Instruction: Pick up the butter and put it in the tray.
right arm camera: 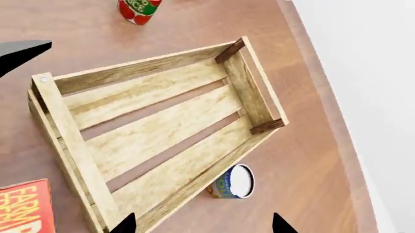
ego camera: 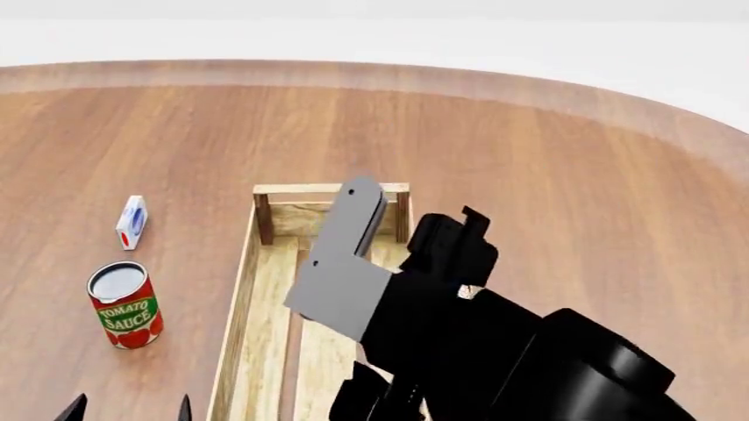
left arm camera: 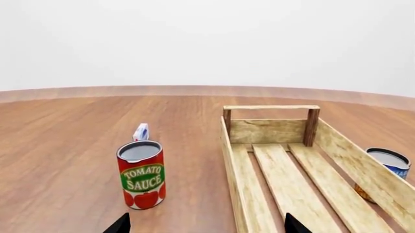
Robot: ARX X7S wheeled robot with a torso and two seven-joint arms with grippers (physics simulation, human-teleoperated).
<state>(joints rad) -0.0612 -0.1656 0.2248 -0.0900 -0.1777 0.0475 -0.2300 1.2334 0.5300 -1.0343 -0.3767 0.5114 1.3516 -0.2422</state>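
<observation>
The butter (right arm camera: 23, 206) is a red-orange box with yellow lettering, lying on the table just outside one end corner of the tray and cut off by the frame edge. The tray (right arm camera: 71, 141) is a long pale wooden crate, empty, also in the left wrist view (left arm camera: 269, 131) and the head view (ego camera: 240, 289). My right gripper (right arm camera: 204, 227) is open and empty, high above the tray's long side wall. My left gripper (left arm camera: 207, 228) is open and empty, low over the table between the tomato sauce can and the tray; its fingertips show at the bottom left of the head view (ego camera: 129, 410).
A tomato sauce can (left arm camera: 141, 174) stands left of the tray, with a small white-blue carton (left arm camera: 141, 132) behind it. A blue can (right arm camera: 232, 182) stands against the tray's other long side. My right arm (ego camera: 492, 351) hides the tray's near right part in the head view.
</observation>
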